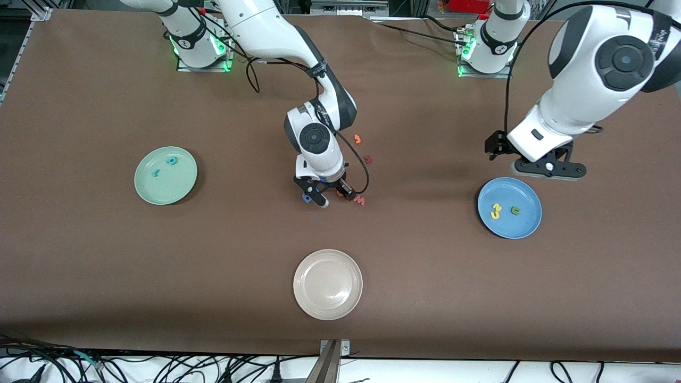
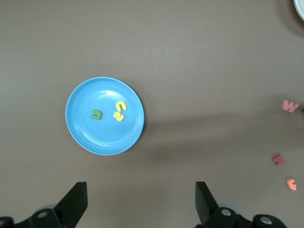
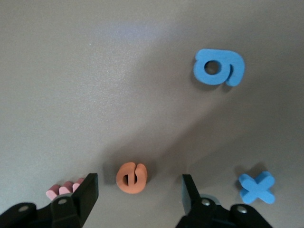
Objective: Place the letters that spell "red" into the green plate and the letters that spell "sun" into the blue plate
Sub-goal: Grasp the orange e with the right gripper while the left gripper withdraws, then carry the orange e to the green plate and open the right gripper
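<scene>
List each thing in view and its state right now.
green plate: holds two teal letters
blue plate: holds yellow letters, green letter
cream plate: nothing in it
orange e: on table, between right gripper jaws
left gripper: open, above the blue plate's edge

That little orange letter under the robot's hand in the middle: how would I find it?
Look mid-table, where the right gripper is down. Between its open fingers lies the orange "e", round and slit. The blue "g" and blue cross nearby differ from it in color.
</scene>
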Action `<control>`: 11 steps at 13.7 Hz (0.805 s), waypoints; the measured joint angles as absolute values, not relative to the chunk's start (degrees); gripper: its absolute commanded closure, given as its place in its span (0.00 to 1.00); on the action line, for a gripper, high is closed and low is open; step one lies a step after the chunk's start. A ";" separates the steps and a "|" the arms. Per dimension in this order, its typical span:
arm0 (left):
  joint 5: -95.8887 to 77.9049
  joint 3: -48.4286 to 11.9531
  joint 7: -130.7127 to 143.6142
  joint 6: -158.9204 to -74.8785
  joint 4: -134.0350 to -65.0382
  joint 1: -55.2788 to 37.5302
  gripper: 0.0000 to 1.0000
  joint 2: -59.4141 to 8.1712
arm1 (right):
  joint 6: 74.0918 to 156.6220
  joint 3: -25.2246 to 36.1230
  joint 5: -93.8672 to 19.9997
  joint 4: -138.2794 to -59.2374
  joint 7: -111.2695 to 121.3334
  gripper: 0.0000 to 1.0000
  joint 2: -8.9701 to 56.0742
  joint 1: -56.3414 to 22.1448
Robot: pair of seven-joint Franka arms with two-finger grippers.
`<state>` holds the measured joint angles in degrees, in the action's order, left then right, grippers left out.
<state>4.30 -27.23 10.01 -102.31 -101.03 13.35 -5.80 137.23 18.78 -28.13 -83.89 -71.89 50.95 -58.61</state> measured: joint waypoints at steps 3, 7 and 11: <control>4.30 -25.88 8.72 -102.49 -97.97 16.01 0.00 -8.32 | 137.68 18.79 -28.13 -83.81 -72.16 0.43 51.27 -58.70; 4.30 -25.99 7.71 -102.59 -94.06 16.31 0.00 -11.95 | 137.68 18.79 -28.13 -83.79 -72.45 0.69 51.27 -58.72; 4.30 -26.42 3.79 -102.56 -93.40 16.28 0.00 -12.00 | 137.82 18.79 -28.13 -83.48 -73.22 0.87 51.28 -58.72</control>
<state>4.30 -26.42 3.79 -102.56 -93.40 16.28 -12.00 137.82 18.79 -28.13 -83.48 -73.22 51.28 -58.72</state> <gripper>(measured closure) 0.000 0.687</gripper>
